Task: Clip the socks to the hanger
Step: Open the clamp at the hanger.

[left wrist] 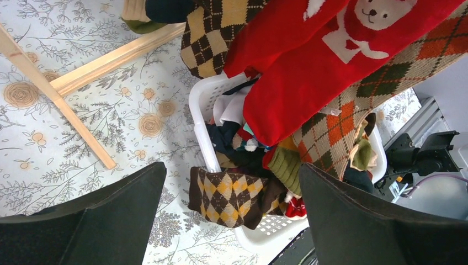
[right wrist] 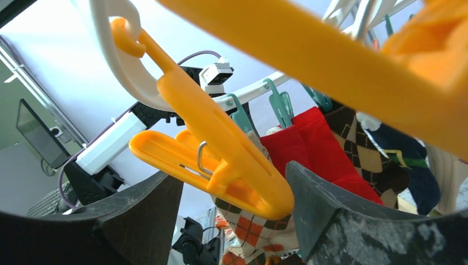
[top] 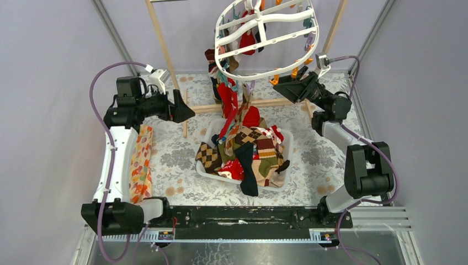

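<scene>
The white oval hanger (top: 265, 38) hangs at the top middle, with orange and teal clips. Several socks hang from its left side, among them a red sock (top: 227, 102). More socks fill the white basket (top: 205, 167). My right gripper (top: 278, 84) is open under the ring's right side. In the right wrist view its fingers (right wrist: 234, 174) stand on either side of an orange clip (right wrist: 221, 160), which holds no sock. My left gripper (top: 185, 107) is open and empty, left of the hanging socks. It looks down on a brown argyle sock (left wrist: 232, 196) draped over the basket rim (left wrist: 201, 127).
A light wooden pole frame (top: 165, 49) stands around the hanger, with its cross bar (top: 265, 103) on the floral tablecloth behind the basket. An orange floral cloth (top: 141, 163) lies along the left arm. A red bear-print sock (left wrist: 309, 72) hangs close in front of the left wrist camera.
</scene>
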You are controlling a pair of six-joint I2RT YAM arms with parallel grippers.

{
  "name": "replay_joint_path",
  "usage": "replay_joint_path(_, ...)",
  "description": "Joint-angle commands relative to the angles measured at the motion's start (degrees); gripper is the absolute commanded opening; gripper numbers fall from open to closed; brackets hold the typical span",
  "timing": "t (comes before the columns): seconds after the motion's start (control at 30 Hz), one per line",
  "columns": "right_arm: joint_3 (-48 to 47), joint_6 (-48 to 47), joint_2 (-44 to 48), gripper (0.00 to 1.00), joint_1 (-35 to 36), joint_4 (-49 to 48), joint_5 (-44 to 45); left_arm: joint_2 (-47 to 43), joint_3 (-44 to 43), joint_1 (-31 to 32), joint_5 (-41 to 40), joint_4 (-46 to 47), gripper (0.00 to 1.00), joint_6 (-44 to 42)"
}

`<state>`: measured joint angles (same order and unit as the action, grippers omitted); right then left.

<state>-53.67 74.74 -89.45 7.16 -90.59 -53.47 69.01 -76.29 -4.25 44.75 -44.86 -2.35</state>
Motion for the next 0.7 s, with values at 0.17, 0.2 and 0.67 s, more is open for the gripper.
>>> replay_joint_path(0.17, -0.55, -0.98, 2.18, 0.61, 1.89, -8.07, 0.92, -1.17, -2.74, 0.75, 2.1, -1.8, 0.99, -1.28)
replay_joint_path(0.2, -0.07, -1.26, 2.7, 0.58, 1.98, -8.03, 1.18, -1.16, -2.85, 0.85, 2.09, -1.81, 0.99, -1.33)
replay_joint_path(0.67, 4.45, -4.16, 7.16, 0.09, 3.62, -7.69, 6.97, -2.3, -4.1, 0.99, 1.49, -2.94, 0.99, -0.91)
